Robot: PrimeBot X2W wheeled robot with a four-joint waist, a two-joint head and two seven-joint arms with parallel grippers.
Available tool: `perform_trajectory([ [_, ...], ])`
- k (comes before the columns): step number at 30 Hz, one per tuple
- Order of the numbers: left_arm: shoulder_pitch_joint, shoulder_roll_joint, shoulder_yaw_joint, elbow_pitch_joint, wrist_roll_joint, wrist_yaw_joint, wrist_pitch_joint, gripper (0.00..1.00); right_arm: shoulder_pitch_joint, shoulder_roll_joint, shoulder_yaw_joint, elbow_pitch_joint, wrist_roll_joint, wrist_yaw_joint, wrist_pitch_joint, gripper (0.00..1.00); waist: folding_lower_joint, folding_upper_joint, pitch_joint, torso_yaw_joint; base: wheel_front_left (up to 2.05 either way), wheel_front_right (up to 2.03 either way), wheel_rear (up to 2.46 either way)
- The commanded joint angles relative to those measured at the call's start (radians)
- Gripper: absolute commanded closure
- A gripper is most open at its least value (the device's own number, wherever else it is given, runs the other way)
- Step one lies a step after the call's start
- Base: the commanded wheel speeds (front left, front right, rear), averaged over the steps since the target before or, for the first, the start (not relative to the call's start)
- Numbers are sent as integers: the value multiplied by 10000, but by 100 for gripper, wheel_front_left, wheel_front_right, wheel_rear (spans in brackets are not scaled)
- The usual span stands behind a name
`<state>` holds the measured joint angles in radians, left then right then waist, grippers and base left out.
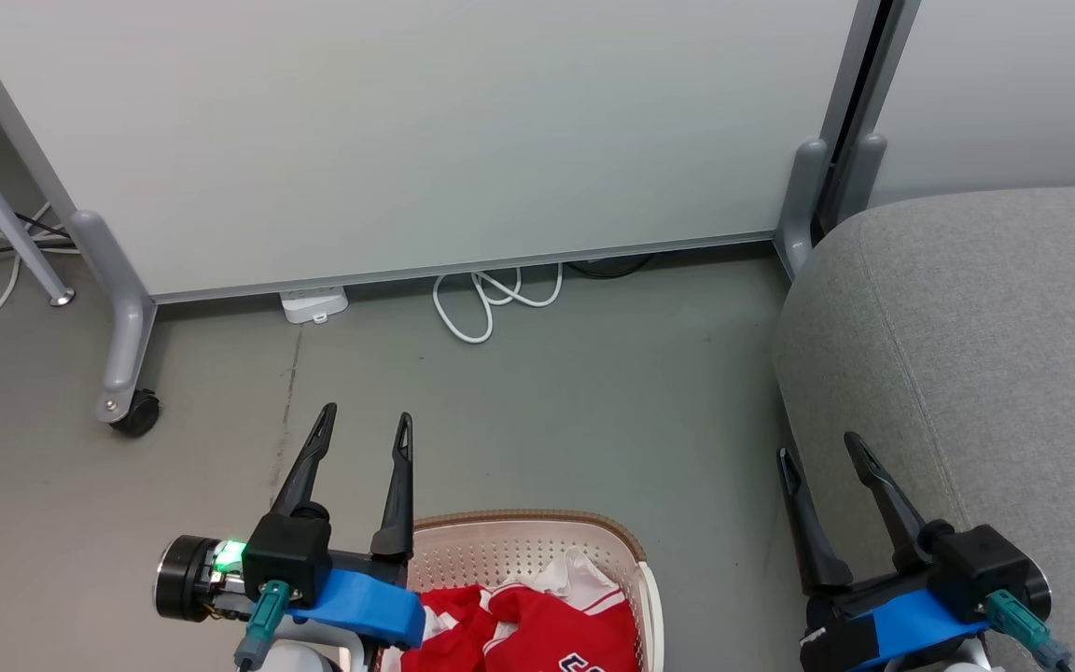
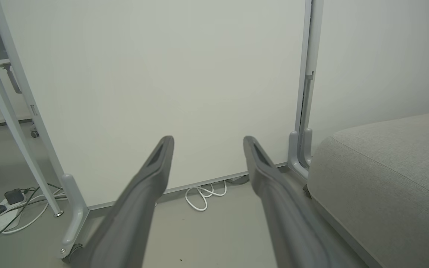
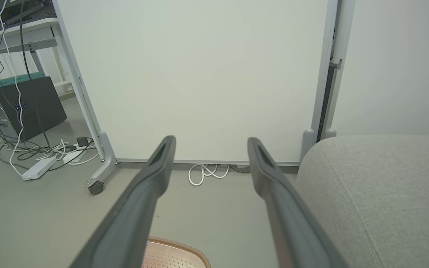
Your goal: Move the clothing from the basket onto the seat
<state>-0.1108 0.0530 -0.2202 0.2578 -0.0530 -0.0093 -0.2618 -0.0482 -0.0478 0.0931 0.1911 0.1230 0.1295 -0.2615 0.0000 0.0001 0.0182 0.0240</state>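
Red clothing [image 1: 523, 635] with white trim lies bunched in the cream basket [image 1: 537, 537], which sits on the floor at the bottom middle of the head view; its brown rim [image 3: 177, 247] also peeks in below the right wrist view. The grey seat [image 1: 976, 373] fills the right side, seen too as the seat [image 2: 385, 178] and the seat [image 3: 378, 193] in the wrist views. My left gripper [image 1: 365, 425] hangs open just left of the basket, empty. My right gripper [image 1: 817, 448] is open and empty at the seat's left edge.
A white partition panel [image 1: 407, 131] on castor feet [image 1: 132, 406] stands straight ahead. White cable loops [image 1: 491, 299] and a power strip [image 1: 314, 303] lie at its base. More cables and a dark box [image 3: 32, 108] sit far left under a desk.
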Motion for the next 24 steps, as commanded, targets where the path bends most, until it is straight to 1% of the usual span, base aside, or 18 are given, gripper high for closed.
perform_trajectory([
  [1,-144,-5,28,20,-28,-11,-49,0,123,-44,-4,17,42,22,-56,0,0,-1,1,10,0,0,0],
  [7,-162,-14,76,56,-98,-61,-49,0,78,-44,28,21,21,22,-56,0,0,-1,29,14,0,0,0],
  [14,-452,-21,15,587,-66,-394,-41,0,-142,-43,94,-27,-23,22,-56,0,0,-1,260,-175,0,0,0],
  [19,-985,-15,-170,1189,28,-697,-41,0,-411,-41,95,-133,-62,22,-56,0,0,-1,715,-464,0,0,0],
  [24,-1742,114,-492,2094,68,-981,-39,0,-813,-40,110,-280,-46,22,-50,0,0,-1,1466,-857,0,0,0],
])
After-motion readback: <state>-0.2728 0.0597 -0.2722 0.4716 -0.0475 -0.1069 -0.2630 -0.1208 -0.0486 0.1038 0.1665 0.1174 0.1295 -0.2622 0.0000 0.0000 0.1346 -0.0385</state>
